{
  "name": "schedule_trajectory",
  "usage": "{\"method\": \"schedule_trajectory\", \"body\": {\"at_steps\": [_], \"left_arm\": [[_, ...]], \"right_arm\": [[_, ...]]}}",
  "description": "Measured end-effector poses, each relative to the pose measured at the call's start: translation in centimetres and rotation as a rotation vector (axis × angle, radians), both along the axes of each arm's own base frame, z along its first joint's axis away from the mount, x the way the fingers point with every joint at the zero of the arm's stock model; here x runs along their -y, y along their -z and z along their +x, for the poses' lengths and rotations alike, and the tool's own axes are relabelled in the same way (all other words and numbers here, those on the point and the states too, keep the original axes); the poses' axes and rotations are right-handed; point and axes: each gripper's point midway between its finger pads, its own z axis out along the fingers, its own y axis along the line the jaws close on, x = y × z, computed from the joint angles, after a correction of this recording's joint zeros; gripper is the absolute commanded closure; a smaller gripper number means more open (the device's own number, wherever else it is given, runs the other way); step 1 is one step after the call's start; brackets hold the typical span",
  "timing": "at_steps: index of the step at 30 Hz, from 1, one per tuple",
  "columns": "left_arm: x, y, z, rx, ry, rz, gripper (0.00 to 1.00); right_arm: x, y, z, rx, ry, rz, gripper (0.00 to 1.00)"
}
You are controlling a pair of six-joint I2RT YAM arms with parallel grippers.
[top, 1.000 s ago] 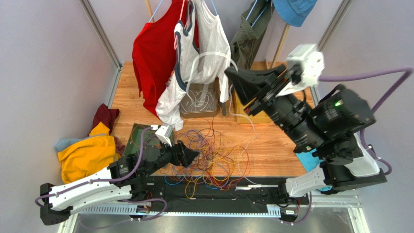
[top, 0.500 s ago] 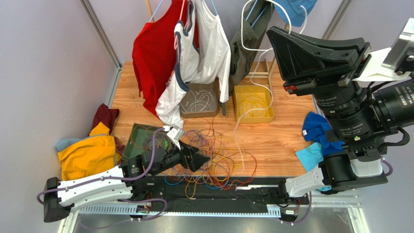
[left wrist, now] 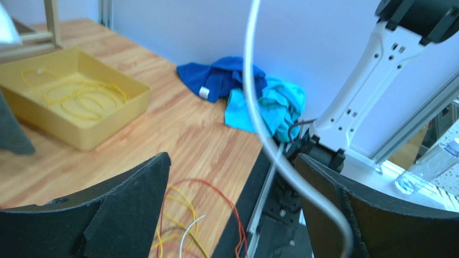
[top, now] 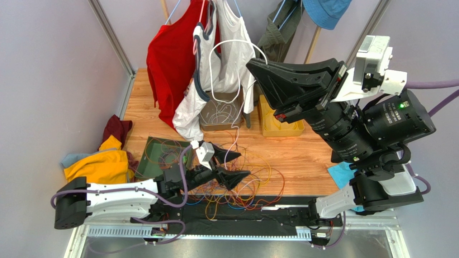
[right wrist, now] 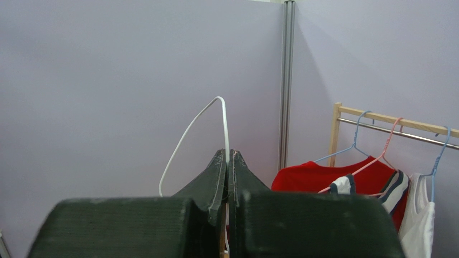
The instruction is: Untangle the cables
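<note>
A white cable (left wrist: 252, 102), hard to trace from overhead, is shown in the left wrist view passing between the spread fingers of the left gripper (left wrist: 240, 215), close to the right-hand one. From above, that gripper is held low at the end of a stretched-out arm, with the loose snarl of cables (top: 253, 184) spread under and just beyond it. Nearer the camera, the right gripper (top: 252, 65) is raised high on a bent arm. In its wrist view the jaws are pressed together on the white cable, which loops up past the tips.
</note>
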Motion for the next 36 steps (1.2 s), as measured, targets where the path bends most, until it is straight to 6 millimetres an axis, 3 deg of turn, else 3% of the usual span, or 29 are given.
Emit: {"method": "schedule_trajectory", "body": {"at_steps": [1, 2, 4, 5, 12, 14, 18, 25, 29, 30, 33, 36], "left_arm": [[0.2, -0.7, 0.1, 0.021, -0.003, -0.011, 0.38], [0.5, -1.2, 0.2, 0.04, -0.006, -0.017, 0.6], [0.9, -1.7, 0.4, 0.061, -0.011, -0.021, 0.83], [0.9, -1.8, 0.5, 0.069, -0.013, -0.021, 1.0], [-0.8, -1.0, 1.6, -0.021, -0.102, 0.077, 1.0], [-1.5, -1.9, 2.3, -0.068, -0.152, 0.127, 1.0], [-3.7, -5.1, 3.6, -0.149, -0.272, 0.221, 1.0], [-8.8, -8.5, 5.0, -0.195, -0.406, 0.307, 1.0], [-10.7, -10.3, 6.4, -0.215, -0.474, 0.33, 1.0], [-11.0, -10.8, 6.9, -0.22, -0.488, 0.334, 1.0], [-10.9, -11.9, 8.4, -0.229, -0.514, 0.335, 1.0], [-10.1, -12.1, 10.1, -0.243, -0.52, 0.354, 1.0]], "right_arm": [[-0.1, 0.2, 0.0, -0.006, -0.005, -0.003, 1.0], [-0.2, 0.4, -0.1, -0.013, -0.011, -0.005, 1.0], [-0.3, 1.0, -0.1, -0.024, -0.017, -0.017, 1.0], [-0.2, 1.3, -0.1, -0.027, -0.019, -0.02, 1.0], [1.3, 5.0, 1.1, -0.069, 0.049, -0.077, 1.0], [2.1, 6.3, 1.7, -0.087, 0.086, -0.09, 1.0], [4.1, 11.0, 4.3, -0.158, 0.213, -0.136, 1.0], [6.0, 19.4, 7.1, -0.295, 0.341, -0.186, 1.0], [6.1, 22.8, 8.3, -0.368, 0.37, -0.191, 1.0], [5.5, 24.5, 8.5, -0.392, 0.354, -0.204, 1.0], [5.2, 26.7, 10.1, -0.433, 0.375, -0.223, 1.0], [3.6, 28.9, 12.0, -0.482, 0.357, -0.25, 1.0]]}}
